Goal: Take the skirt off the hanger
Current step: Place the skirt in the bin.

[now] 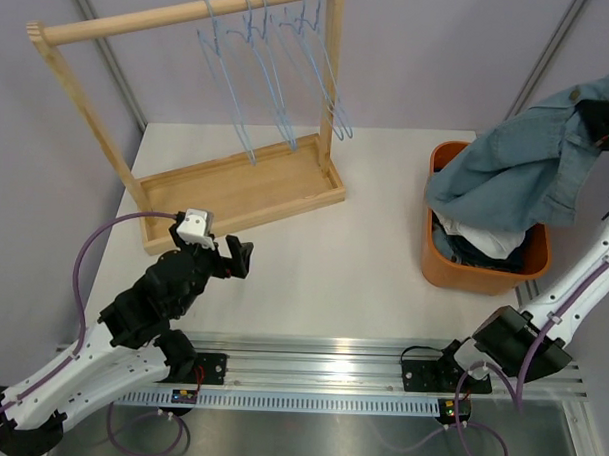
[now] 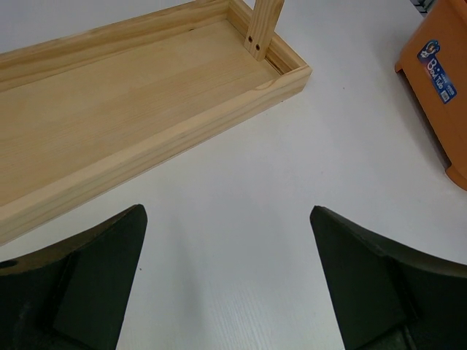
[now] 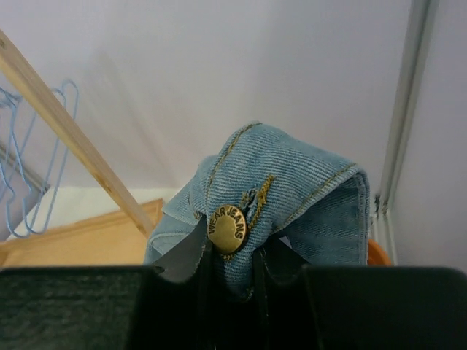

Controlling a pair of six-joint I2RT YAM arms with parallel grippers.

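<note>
High above the orange bin (image 1: 453, 278) at the right of the table (image 1: 343, 259), we see the denim skirt (image 1: 532, 166) hanging from the right pincer (image 1: 608, 121). That pincer is clenched on the waistband right by the brass button (image 3: 228, 228). The cloth falls in loose folds, its lower edge draping over the bin's rim and onto the white and dark clothes (image 1: 484, 239) piled inside. We can find no hanger in the skirt. No hook or wire shows at the waistband in the wrist view or the overhead one, though the folds could hide one. The blue wire hangers (image 1: 280, 77) all hang bare on the rail of the wooden rack (image 1: 236, 186) at the far left, well apart from the skirt. The left pincer (image 1: 230, 255) hovers released, jaws wide, over bare table just beside the rack's tray, holding nothing.

We judge the removal itself to be done, or nearly so, and the step in hand to be putting the freed skirt away. The next move, as we read it, calls for lowering the right arm until the cloth gathers in the bin, then letting go. The hold is narrow and sits on a thick seam, so a quick swing might slip it.
</note>
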